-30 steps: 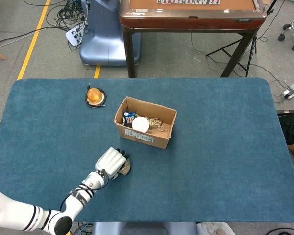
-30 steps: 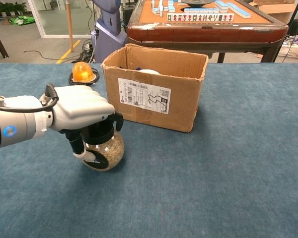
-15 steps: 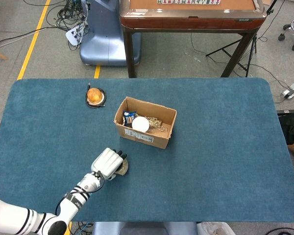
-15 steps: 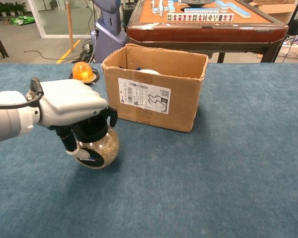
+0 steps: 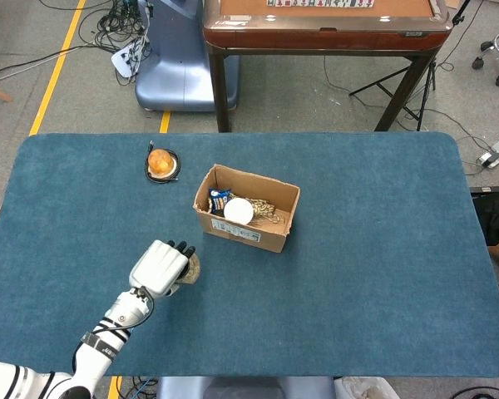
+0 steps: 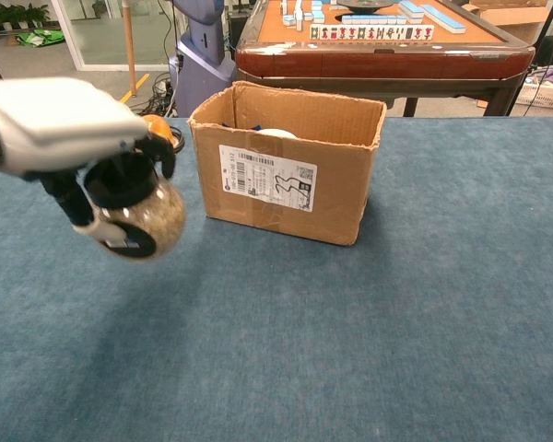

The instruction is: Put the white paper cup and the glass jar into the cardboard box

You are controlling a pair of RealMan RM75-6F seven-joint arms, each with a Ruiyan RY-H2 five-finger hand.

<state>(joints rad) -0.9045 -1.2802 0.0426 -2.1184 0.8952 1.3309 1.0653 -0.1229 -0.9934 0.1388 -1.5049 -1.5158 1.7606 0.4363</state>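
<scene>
The left hand [image 6: 60,124] grips the glass jar [image 6: 136,216] from above, fingers curled round its neck, holding it clear of the table; the cardboard box [image 6: 286,175], with the white paper cup [image 5: 238,211] inside, lies to its right and slightly farther away

The left hand [image 6: 60,124] hangs at the upper left of the chest view, fingers curled down around the glass jar [image 6: 140,219], lifted.

Bright, even overhead light; frames sharp but for motion blur on the left hand and jar in the chest view, with soft, faint shadows.
</scene>
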